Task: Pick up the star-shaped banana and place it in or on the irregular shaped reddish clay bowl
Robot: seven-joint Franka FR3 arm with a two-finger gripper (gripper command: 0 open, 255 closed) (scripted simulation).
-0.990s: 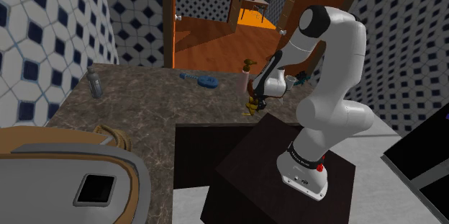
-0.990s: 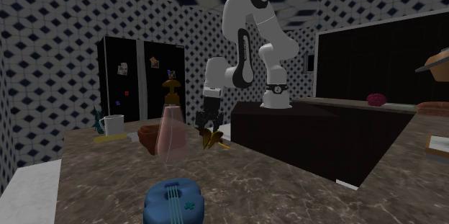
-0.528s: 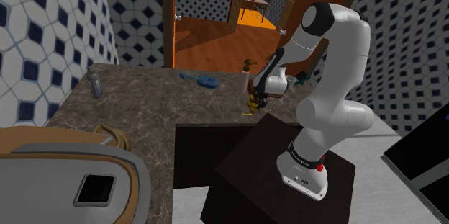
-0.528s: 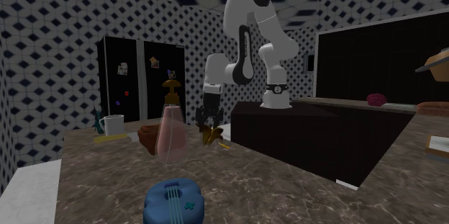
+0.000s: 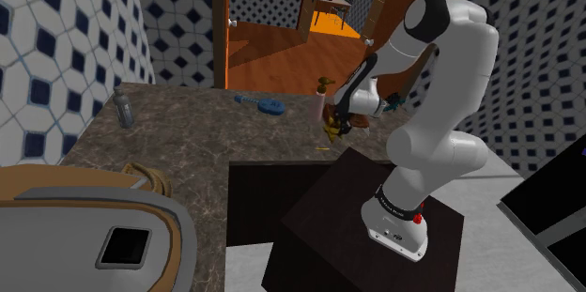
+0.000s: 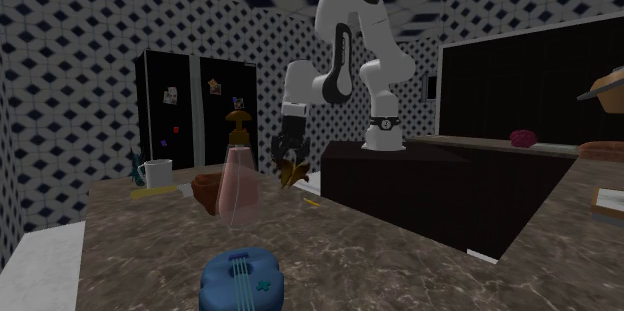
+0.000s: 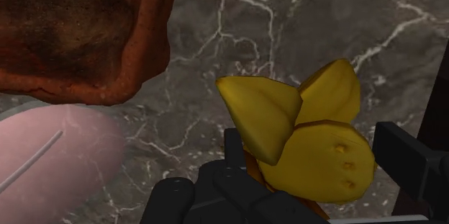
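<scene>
Banana [image 7: 302, 140] is clamped in the gripper [image 6: 290, 156], with a black finger [image 7: 410, 161] pressed up against each side. It's a lumpy yellow star with fat lobes fanning out past the fingertips. In the second exterior view it hangs clear of the counter [image 6: 420, 249], over the strip along the edge where the dark stand [image 6: 400, 174] butts up, not touching the marble at all.

Bowl [image 7: 79, 28] is the rough reddish-brown one with a wobbly rim. It sits on the counter just beside the banana, a bit lower and off to one side, so the banana isn't over it. A pink flask [image 6: 238, 187] stands right up against the bowl, in front of it in the second exterior view and partly covering it.

A small yellow scrap [image 6: 311, 201] lies on the marble below the gripper. A blue toy guitar [image 5: 272, 106] lies well away, near the counter edge on the doorway side. A white mug [image 6: 157, 173] is over by the far corner, toward the black fridge [image 6: 195, 109].
</scene>
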